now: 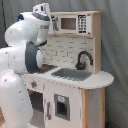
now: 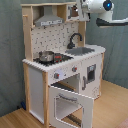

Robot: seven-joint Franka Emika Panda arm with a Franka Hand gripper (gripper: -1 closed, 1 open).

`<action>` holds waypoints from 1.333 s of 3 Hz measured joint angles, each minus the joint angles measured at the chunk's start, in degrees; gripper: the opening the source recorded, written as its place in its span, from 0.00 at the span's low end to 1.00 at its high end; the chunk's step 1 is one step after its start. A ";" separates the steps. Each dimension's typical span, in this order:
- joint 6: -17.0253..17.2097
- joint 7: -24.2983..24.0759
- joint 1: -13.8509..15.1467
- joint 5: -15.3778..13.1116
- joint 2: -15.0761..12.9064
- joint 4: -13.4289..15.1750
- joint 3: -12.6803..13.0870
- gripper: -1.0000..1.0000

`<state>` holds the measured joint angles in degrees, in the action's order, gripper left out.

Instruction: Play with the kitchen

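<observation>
The kitchen (image 1: 80,95) is a white and light-wood toy unit, seen in both exterior views. It has a black faucet (image 1: 84,58) over a grey sink (image 1: 73,74), and a microwave panel (image 1: 75,23) on the upper shelf. The second exterior view shows the grey hood (image 2: 47,18), the faucet (image 2: 75,39), the sink (image 2: 80,50), the red-black stovetop (image 2: 56,59) with a small metal pot (image 2: 46,55) on it, two knobs (image 2: 56,76), and the oven door (image 2: 70,102) hanging open forward. My gripper (image 1: 50,24) is up at the upper shelf, left of the microwave panel; it appears as gripper (image 2: 78,10) beside the hood.
My white arm (image 1: 22,60) fills the first exterior view's left, close against the kitchen's side. A grey curtain (image 2: 117,55) hangs behind. The wood floor (image 2: 115,107) lies in front, and the open oven door juts out over it.
</observation>
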<state>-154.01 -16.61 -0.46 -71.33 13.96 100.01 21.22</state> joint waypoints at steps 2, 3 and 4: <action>3.02 -0.03 0.00 -1.10 7.69 5.66 1.68 1.00; 4.08 -0.17 0.00 -1.21 12.94 10.05 2.86 1.00; 5.21 -0.69 0.02 -1.23 17.25 13.83 5.15 1.00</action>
<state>-148.80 -17.30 -0.44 -72.56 31.21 113.83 26.38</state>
